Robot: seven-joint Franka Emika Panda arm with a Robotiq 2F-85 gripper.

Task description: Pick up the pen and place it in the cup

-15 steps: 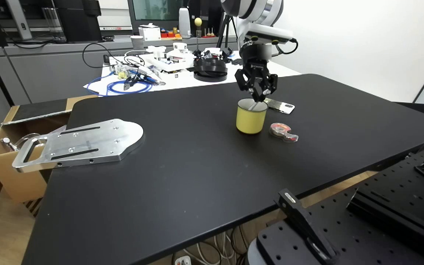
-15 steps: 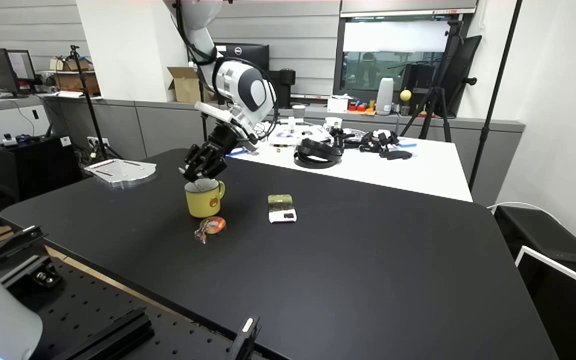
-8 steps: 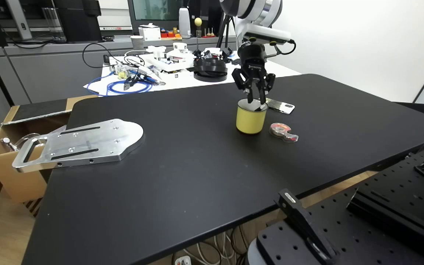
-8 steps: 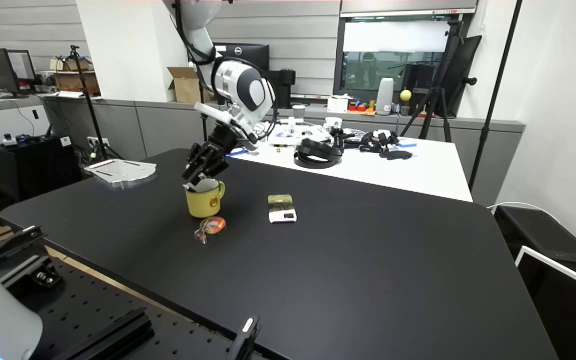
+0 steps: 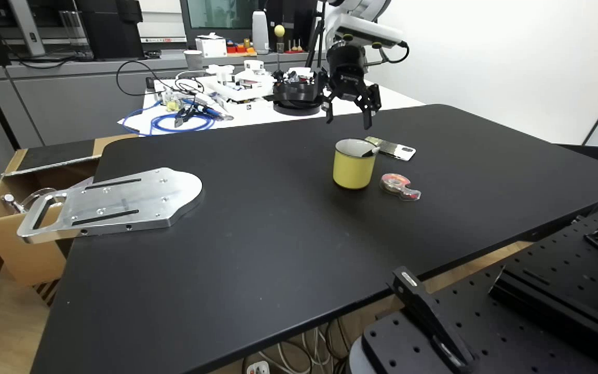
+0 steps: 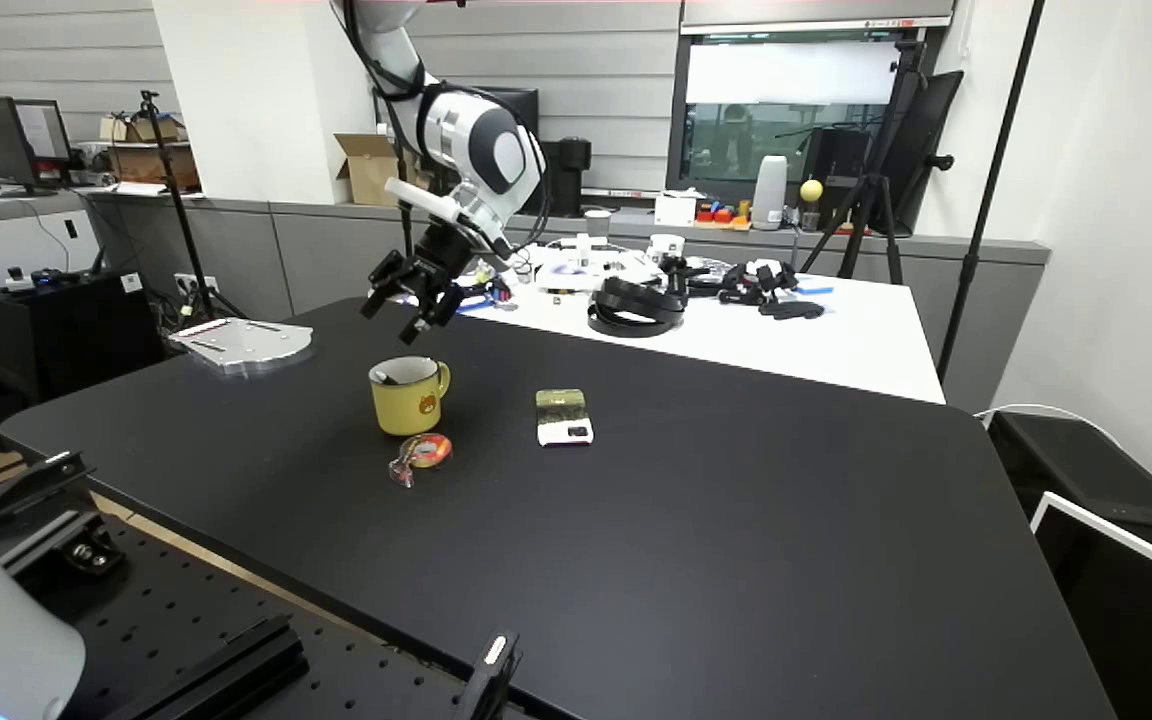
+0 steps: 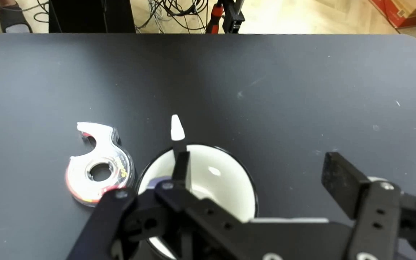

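Observation:
The yellow cup (image 5: 353,170) stands upright on the black table, and in the wrist view its white inside (image 7: 226,177) shows. A dark pen (image 7: 176,130) with a white tip leans in the cup. That tip sticks out past the rim, and the pen's lower part is hidden by a finger in the wrist view. In both exterior views my gripper (image 5: 348,121) hangs above the cup, clear of it. Its jaws stand wide apart, with nothing between them. The pen shows as a dark bit (image 6: 386,379) inside the rim in an exterior view.
A clear tape dispenser (image 7: 99,164) lies close beside the cup. A flat phone-like thing (image 6: 564,418) rests on the table nearby. A silver metal plate (image 5: 122,200) with a handle overhangs the table's edge above a cardboard box (image 5: 24,244). A cluttered white table (image 6: 826,340) stands behind.
The gripper, shut on the pen at the cup's mouth a second ago, has opened and let go. It has risen off the cup. The pen has tipped over against the rim.

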